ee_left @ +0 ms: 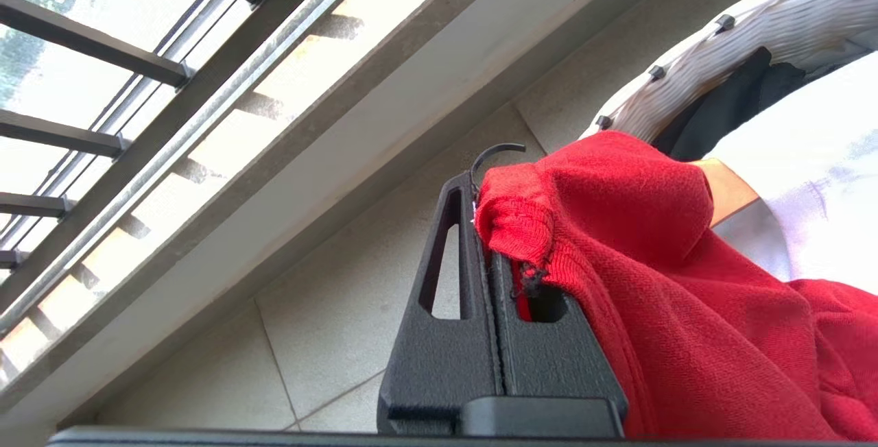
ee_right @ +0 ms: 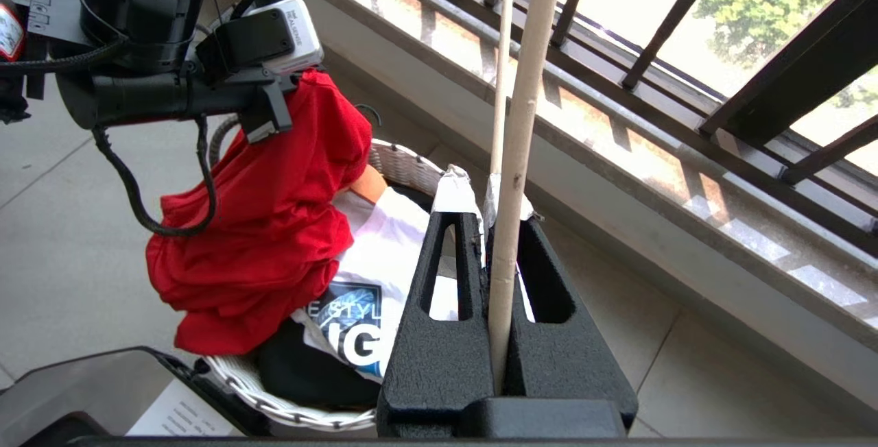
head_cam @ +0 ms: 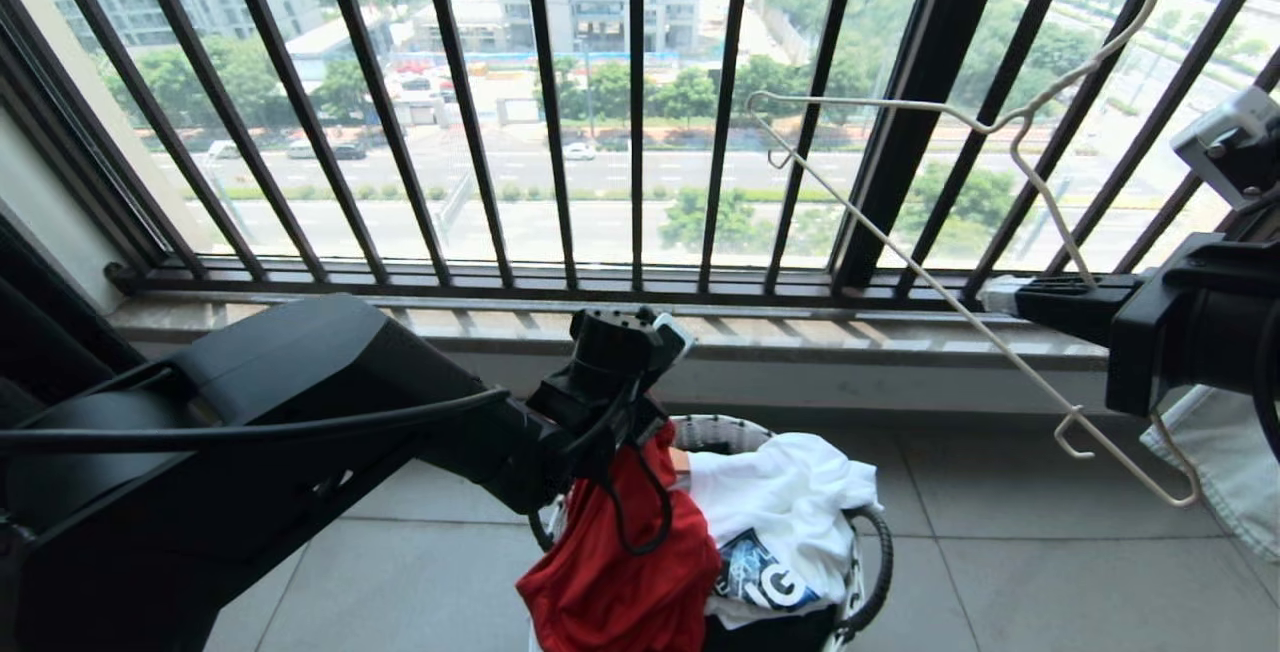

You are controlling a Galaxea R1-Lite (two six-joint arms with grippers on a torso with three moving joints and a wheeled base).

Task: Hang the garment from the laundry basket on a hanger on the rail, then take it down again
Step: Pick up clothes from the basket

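The red shirt (head_cam: 610, 572) hangs limp just above the basket (head_cam: 865, 572), pinched at a hem fold in the closed left end effector (ee_left: 488, 227). Soft and light, it should drape; better held near the collar. The right end effector (ee_right: 488, 227), beside the basket, clamps the stiff hanger (head_cam: 960, 312).

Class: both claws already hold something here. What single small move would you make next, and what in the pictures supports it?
Probably raise the left claw a little more. It is shut on the red garment, whose lower folds hang down to the laundry basket and the white shirt. The right claw is shut on the hanger, beside the basket.
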